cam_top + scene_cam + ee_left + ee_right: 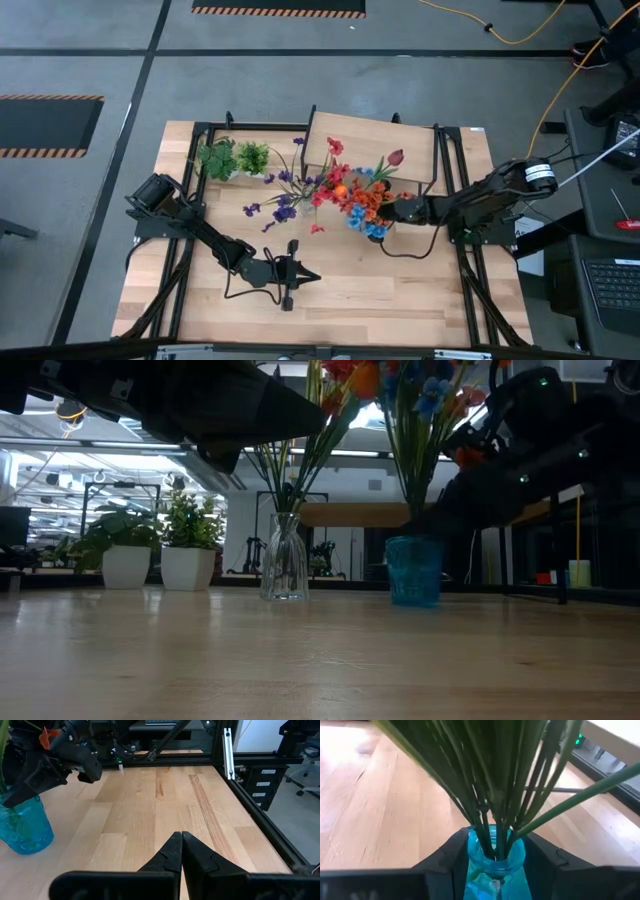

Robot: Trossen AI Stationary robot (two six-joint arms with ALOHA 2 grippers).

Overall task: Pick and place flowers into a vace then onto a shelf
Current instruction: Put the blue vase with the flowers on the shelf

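A blue glass vase [372, 226] stands on its base on the table. It holds flowers [362, 198] with orange-red and blue blooms and a dark red bud [396, 157]. My right gripper [388, 213] is shut on this vase, whose neck shows in the right wrist view [495, 865]. A clear glass vase [285, 565] to the left holds purple and red-pink flowers [290, 195]. The shelf [372, 140] stands behind both vases. My left gripper [312, 275] is shut and empty above the table near the front, and it also shows in the left wrist view [181, 842]. My right gripper pinches the blue vase at its narrow neck [476, 862], just under the rim, with one finger on each side. The fingers [445, 862] come in level from the table's right side. The vase stands upright with its base on the table [414, 598], and the stems rise out of it.
Two green leafy tufts in white pots [233, 160] stand at the far left of the table. The black frame rails [470, 270] run along the table's sides. Bare tabletop [400, 290] lies toward the near edge.
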